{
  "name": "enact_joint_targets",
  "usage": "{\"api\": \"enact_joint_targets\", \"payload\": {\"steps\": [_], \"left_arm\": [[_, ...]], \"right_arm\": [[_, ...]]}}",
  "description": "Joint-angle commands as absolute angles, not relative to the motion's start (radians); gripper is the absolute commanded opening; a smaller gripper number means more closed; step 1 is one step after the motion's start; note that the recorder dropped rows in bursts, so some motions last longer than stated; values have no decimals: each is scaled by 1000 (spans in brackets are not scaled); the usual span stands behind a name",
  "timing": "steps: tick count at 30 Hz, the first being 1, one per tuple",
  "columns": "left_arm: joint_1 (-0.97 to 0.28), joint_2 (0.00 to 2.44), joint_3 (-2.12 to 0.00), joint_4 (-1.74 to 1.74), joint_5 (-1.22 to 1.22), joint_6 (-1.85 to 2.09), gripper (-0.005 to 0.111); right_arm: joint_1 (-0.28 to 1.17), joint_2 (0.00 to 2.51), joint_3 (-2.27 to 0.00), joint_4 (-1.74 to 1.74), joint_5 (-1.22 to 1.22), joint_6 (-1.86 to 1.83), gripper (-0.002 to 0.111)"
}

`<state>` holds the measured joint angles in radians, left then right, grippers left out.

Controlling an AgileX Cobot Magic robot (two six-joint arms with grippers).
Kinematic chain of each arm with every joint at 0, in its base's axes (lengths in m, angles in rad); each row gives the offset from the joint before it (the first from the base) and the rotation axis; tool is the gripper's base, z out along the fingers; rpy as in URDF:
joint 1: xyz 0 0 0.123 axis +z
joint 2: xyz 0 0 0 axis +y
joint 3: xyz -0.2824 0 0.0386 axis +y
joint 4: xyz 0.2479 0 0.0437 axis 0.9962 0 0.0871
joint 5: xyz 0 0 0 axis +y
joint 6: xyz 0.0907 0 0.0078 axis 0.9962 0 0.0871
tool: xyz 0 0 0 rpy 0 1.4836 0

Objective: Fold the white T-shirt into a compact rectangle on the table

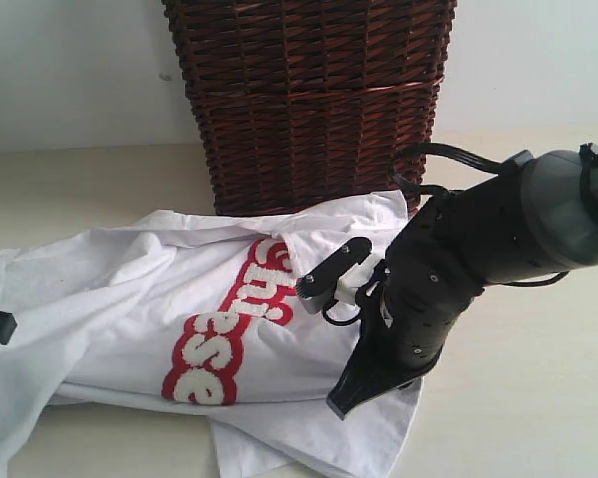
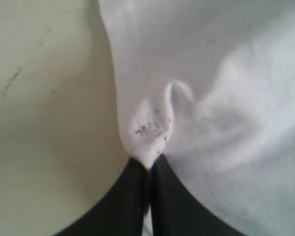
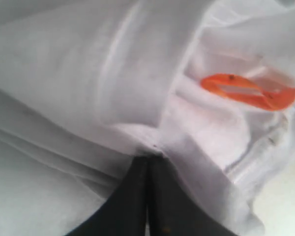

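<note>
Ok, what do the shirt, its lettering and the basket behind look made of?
The white T-shirt looks like soft matte knit, probably cotton: it creases and bunches limply. Its letters are fuzzy white pile, towelling-like, edged in red. The basket is woven wicker, dark brown, slightly glossy.

Exterior camera sits low above the table (image 1: 538,398), facing the basket (image 1: 309,100). We find both wrist cameras pressed close over the shirt (image 1: 130,289), which all views share.
</note>
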<state>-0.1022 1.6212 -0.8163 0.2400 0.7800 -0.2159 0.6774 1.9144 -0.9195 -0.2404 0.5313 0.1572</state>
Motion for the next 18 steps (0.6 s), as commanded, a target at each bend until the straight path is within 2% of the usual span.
{"api": "enact_joint_targets", "payload": {"steps": [1,7,18], "left_arm": [[-12,1559,-825,316,787,-251,0],[44,1541,-825,283,769,-255,0],[50,1604,-871,388,789,-319,0]], "right_arm": [[663,1967,-875,-410,704,265,0],[651,1967,-875,-419,713,265,0],[477,1946,-875,-414,749,253,0]]}}
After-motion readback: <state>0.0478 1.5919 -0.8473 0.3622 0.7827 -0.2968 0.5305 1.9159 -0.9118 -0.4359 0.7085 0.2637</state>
